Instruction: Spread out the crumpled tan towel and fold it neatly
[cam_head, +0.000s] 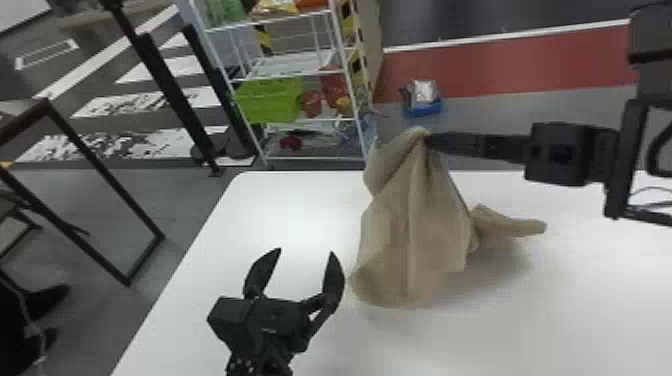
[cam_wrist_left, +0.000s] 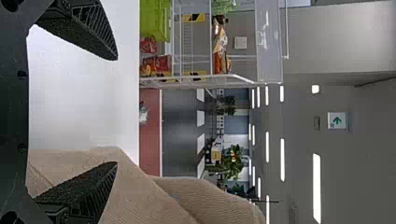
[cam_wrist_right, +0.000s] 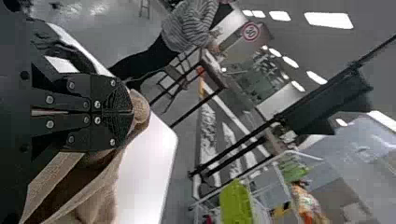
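The tan towel (cam_head: 410, 230) hangs in folds from my right gripper (cam_head: 429, 142), its lower part down at the white table and a rolled end jutting out to the right. In the right wrist view my right gripper (cam_wrist_right: 130, 112) is shut on the towel (cam_wrist_right: 100, 191), near its top. My left gripper (cam_head: 306, 255) stands open over the table, left of the towel's lower edge, holding nothing. Seen from the left wrist, my left gripper (cam_wrist_left: 116, 112) has its fingers wide apart, one of them in front of the towel (cam_wrist_left: 154, 200).
The white table (cam_head: 280, 210) lies under both arms, its left edge running beside my left gripper. Beyond its far edge stands a white wire shelf (cam_head: 295, 70) with a green basket (cam_head: 270, 100). Black metal frames stand on the floor at the left.
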